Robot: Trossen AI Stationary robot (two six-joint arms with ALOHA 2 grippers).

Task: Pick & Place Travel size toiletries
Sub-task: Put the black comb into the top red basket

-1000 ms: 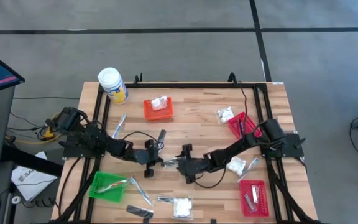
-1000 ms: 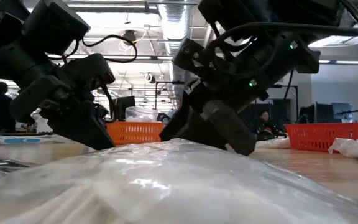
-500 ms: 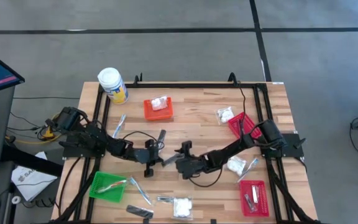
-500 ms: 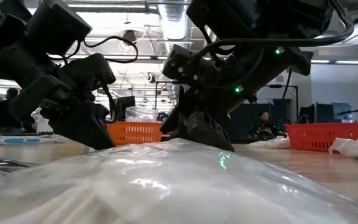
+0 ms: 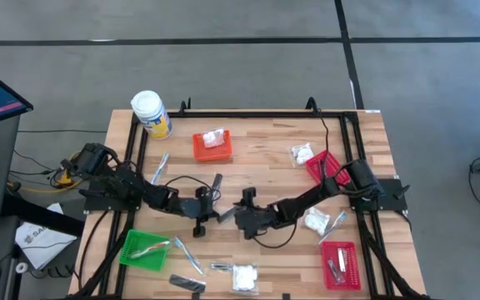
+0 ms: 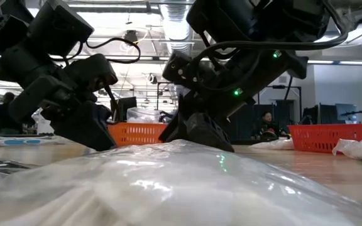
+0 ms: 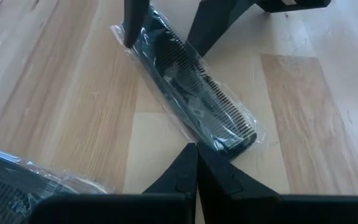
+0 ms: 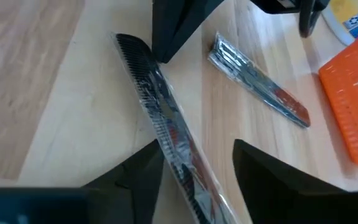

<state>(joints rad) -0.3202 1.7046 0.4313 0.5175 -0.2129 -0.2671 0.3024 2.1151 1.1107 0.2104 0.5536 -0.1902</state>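
Right wrist view showed a black comb in clear wrap (image 8: pixel 166 134) lying flat on the wooden table (image 8: pixel 48 81), its near end between the right gripper (image 8: pixel 194 168) fingers, which stood apart around it, not yet clamped. Far end reached toward the left gripper (image 8: pixel 173 31), whose fingertips sat pressed together, holding nothing, just beside that end. Long axis ran straight from one gripper to the other. Judged light, stiff, thin; the wrap looked slick and crinkly, could slip. Best hold: across the narrow width near the spine, mid-length or slightly in from the end. A second wrapped comb lay beyond the fingers, apart, near an orange basket (image 8: pixel 353 106).
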